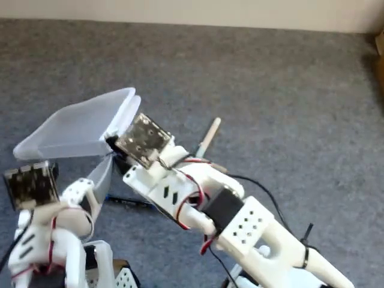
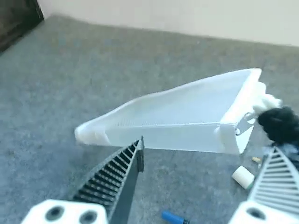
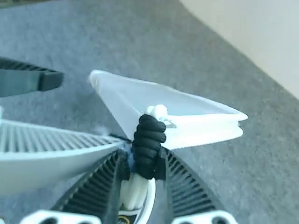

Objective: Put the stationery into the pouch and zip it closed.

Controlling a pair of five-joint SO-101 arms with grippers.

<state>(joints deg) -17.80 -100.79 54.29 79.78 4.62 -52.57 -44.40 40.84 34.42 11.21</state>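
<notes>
**Right fingers (image 3: 187,191) clenched on the pouch (image 3: 187,116) pull, stationery not yet in**

High view: the translucent, soft-plastic pouch hangs lifted off the grey, felt-like tabletop (image 1: 288,78), with the right arm at its near end. A slim pale pen (image 1: 207,137) lies just beyond that arm and a dark pen (image 1: 129,202) lies nearer.

Left wrist view: the ribbed grey left fingers (image 2: 114,177) are spread and empty below the wedge-shaped pouch. A small white block (image 2: 243,176) and a blue piece (image 2: 173,217) rest on the tabletop.

Right wrist view: the knotted black cord pull (image 3: 149,137) is pinched tight.

Loading seems not to have begun. How far the zip is open I cannot tell. Next, the mouth needs holding wide while the free fingers fetch a piece.
</notes>
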